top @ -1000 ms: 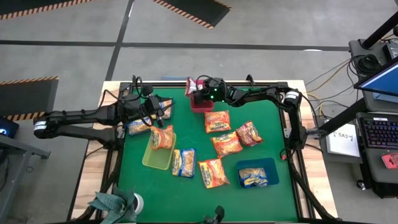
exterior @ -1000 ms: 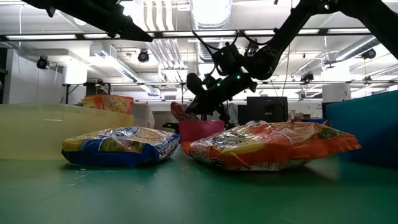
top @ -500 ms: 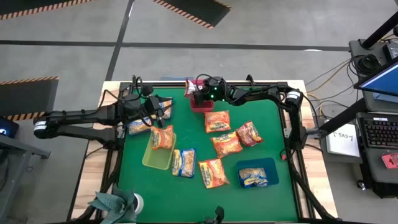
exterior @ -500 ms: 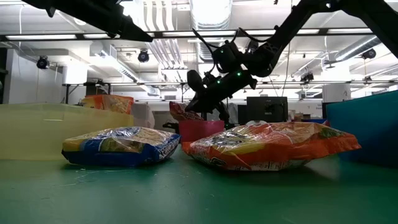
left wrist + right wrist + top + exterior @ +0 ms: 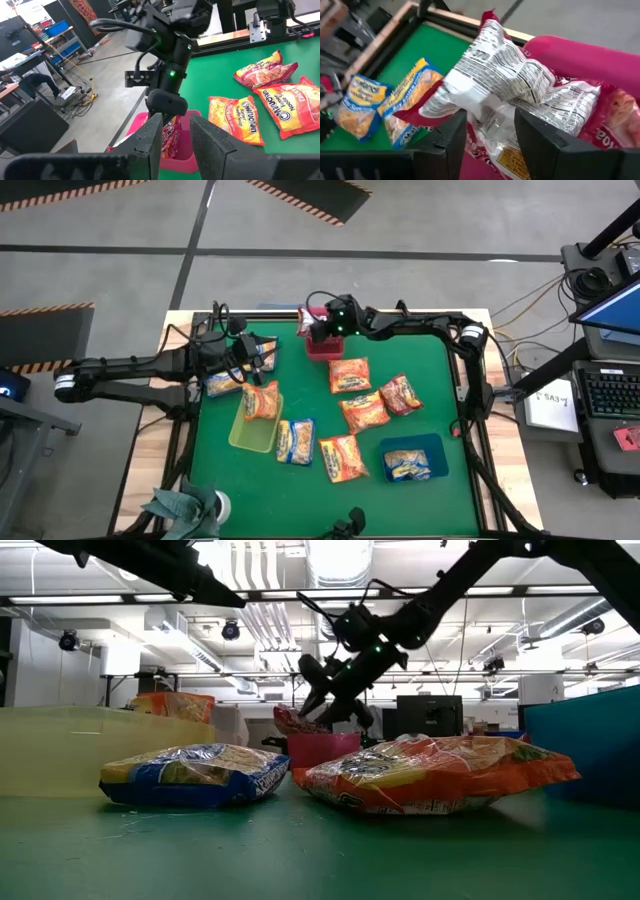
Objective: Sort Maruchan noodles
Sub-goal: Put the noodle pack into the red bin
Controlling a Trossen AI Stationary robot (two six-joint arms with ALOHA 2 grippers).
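The Maruchan noodles are crinkly packets on the green mat. A dark red packet (image 5: 505, 85) lies in the red tray (image 5: 322, 346), one end sticking up over the rim, printed back showing. My right gripper (image 5: 490, 125) is opening around its upper end, a finger on either side. My left gripper (image 5: 257, 360) waits mostly closed near the table's left edge, beside two blue-and-yellow packets (image 5: 222, 383). Orange packets (image 5: 350, 375), a blue one (image 5: 296, 440) and a reddish one (image 5: 402, 393) lie flat mid-table.
A yellow-green tray (image 5: 245, 435) holds an orange packet (image 5: 262, 400) that leans on its far rim. A blue tray (image 5: 432, 448) near the right edge holds a blue-and-yellow packet. The wooden table rim (image 5: 180, 380) frames the mat. Bare mat shows along the near edge.
My right gripper has kept its height above the red tray and shifted slightly toward the table's far left, its wrist tipping up. The dark red packet stays in the tray. My left arm has kept still.
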